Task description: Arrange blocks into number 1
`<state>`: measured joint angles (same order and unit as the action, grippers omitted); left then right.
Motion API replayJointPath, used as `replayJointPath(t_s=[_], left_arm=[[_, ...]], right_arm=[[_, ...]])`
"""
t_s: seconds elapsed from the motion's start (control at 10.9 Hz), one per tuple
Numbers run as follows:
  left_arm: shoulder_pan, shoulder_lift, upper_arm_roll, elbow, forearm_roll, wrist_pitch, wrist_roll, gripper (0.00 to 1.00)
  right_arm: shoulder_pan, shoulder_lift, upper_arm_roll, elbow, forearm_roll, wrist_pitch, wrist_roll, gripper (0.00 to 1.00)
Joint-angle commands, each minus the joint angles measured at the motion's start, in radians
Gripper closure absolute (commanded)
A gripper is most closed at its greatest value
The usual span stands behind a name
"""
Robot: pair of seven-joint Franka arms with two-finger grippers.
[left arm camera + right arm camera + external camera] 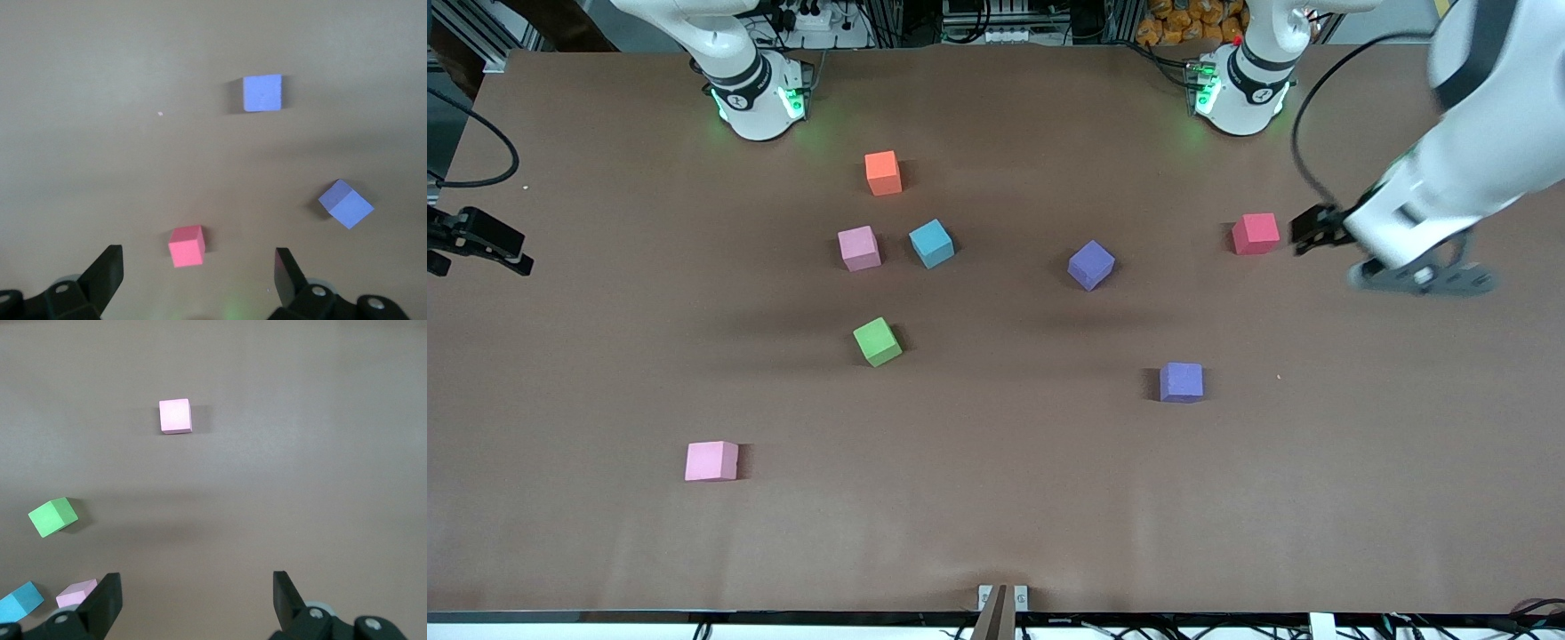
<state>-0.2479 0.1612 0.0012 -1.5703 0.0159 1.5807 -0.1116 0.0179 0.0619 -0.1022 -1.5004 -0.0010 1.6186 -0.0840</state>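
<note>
The blocks lie scattered on the brown table [996, 533]. A pink block [859, 248] and a light blue block [931, 243] sit side by side. A green block [877, 341] lies nearer the camera. A second pink block [711, 461] is nearest of all, toward the right arm's end. One purple block [1091, 265] is mid-table and another purple block [1181, 382] lies nearer. My left gripper [1423, 279] [198, 270] hangs open and empty above the table, beside the red cube [1255, 234]. My right gripper [195, 588] is open and empty, high over the table.
An orange cube [883, 172] sits close to the arm bases, farther than the pink and light blue pair. The red cube [187, 245] shows low between the left fingers, well below them. A black part of the right hand [476, 238] pokes in at the table's edge.
</note>
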Motion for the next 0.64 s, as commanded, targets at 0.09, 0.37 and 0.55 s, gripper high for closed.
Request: replayJointPath(t_s=[0.09, 0.37, 0.55], left_arm=[[-0.045, 0.153, 0.002, 0.070, -0.008, 0.059, -0.048, 0.00], [-0.074, 0.280, 0.002, 0.139, -0.008, 0.117, -0.112, 0.00], [-0.154, 0.313, 0.002, 0.139, -0.007, 0.139, -0.318, 0.00]], right_arm=[[0.004, -0.011, -0.001, -0.024, 0.013, 0.004, -0.011, 0.00], [0.056, 0.062, 0.001, -0.024, 0.015, 0.015, -0.011, 0.00], [0.109, 0.126, 0.001, -0.027, 0.045, 0.039, -0.008, 0.00]])
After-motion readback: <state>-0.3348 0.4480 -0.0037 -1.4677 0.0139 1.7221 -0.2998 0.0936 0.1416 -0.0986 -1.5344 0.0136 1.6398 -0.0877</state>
